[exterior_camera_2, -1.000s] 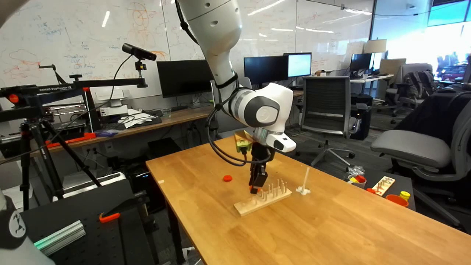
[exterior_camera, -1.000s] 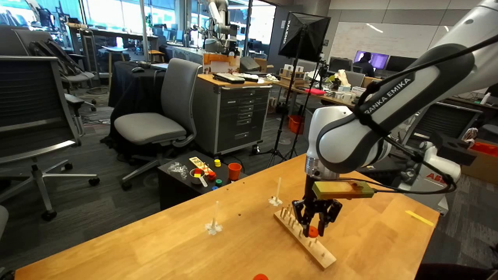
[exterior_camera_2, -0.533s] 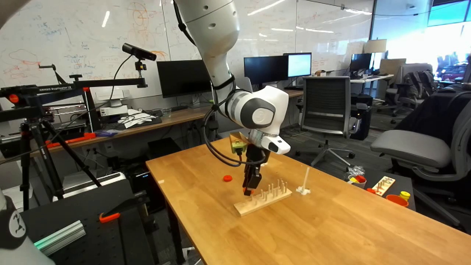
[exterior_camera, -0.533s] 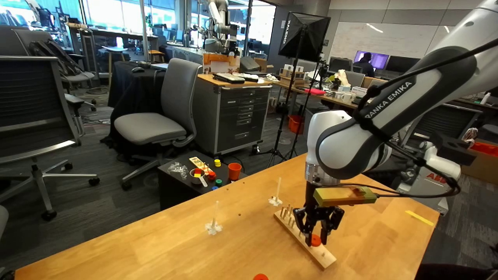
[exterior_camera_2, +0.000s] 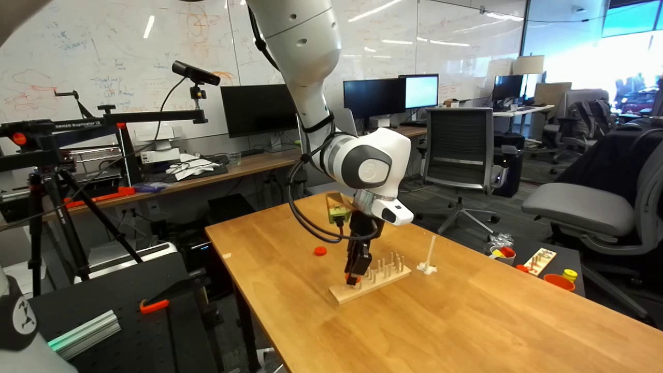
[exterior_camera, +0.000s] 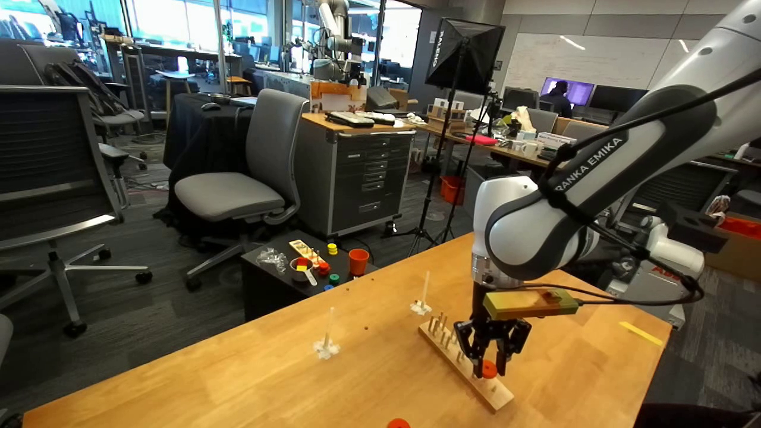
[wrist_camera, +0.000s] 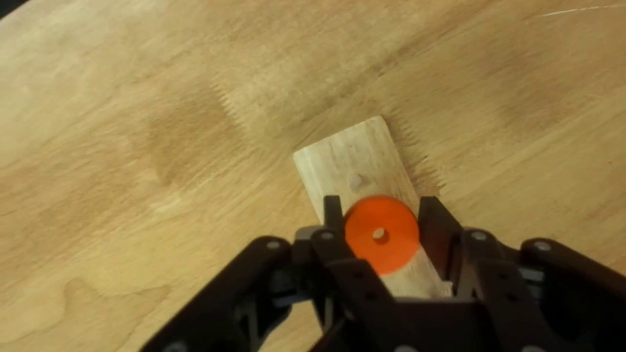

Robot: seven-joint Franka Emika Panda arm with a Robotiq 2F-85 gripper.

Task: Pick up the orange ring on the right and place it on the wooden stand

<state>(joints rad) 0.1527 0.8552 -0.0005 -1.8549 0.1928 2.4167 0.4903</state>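
Held orange ring [wrist_camera: 381, 255] has descended, bright and round.

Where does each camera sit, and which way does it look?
An exterior view: above the table, facing across it toward a grey chair and a drawer cabinet; the arm enters at upper right.
An exterior view: also raised, facing across the table toward a scribbled whiteboard; the arm comes down from the top.
Wrist view: fixed to the arm, looking down at the orange ring and the end of the wooden stand; only the gripper shows.
Both exterior views share the table, arm, gripper, orange ring and wooden stand.
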